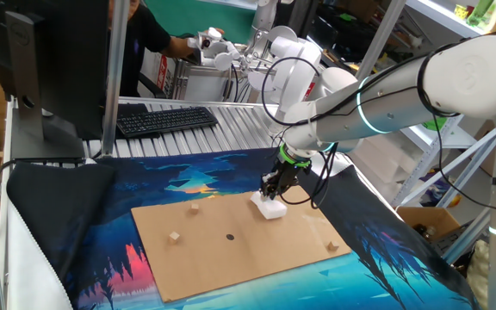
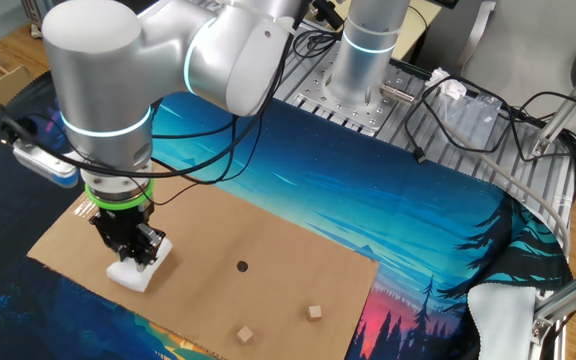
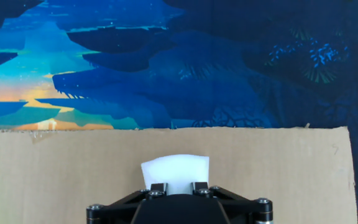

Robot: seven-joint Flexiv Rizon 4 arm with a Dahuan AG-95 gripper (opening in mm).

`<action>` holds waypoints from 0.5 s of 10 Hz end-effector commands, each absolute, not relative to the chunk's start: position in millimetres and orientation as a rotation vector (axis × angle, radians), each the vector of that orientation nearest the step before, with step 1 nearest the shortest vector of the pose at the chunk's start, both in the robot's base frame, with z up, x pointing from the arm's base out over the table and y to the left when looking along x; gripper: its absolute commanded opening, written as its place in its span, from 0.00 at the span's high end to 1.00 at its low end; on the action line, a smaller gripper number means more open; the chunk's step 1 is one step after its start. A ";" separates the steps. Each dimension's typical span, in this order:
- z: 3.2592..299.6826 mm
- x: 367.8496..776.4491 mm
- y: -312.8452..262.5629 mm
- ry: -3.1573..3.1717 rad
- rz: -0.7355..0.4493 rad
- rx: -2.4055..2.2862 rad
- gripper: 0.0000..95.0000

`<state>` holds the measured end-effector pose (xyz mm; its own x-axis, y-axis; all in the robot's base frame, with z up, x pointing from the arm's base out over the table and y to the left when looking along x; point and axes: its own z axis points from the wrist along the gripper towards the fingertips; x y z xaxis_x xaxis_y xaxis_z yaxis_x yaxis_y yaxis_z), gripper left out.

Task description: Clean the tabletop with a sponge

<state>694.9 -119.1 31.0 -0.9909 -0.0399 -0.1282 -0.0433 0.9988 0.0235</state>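
Sponge: white foam block, plain and unmarked, lying flat on the board near its far edge as one fixed view shows it. In the other fixed view it lies towards the board's left end. In the hand view it sits just ahead of the finger mounts, with bare board all round it.

Gripper: black two-finger claw, pointing down onto the sponge. The fingers are drawn in narrow with the white block clamped between them. The other fixed view shows the same hold from the opposite side. In the hand view the fingertips themselves show, one on each side of the sponge.

Tabletop: tan cardboard-like board, rectangular, lying flat on the cloth.

Dark spot: small round mark near the middle of the board, well apart from the sponge.

Cubes: three small tan cubes on the board. One is near the far edge, one is towards the left end, and one is close to the right edge. None touches the sponge.

Cloth: blue-and-pink patterned sheet under the board, showing on every side of it.

Arm: white jointed links with a lit teal ring, dark cables looping beside the wrist.

Keyboard: black, on the ribbed metal bench behind the cloth.
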 end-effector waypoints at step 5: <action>31.3 694.7 -119.7 3.015 0.045 -0.040 0.00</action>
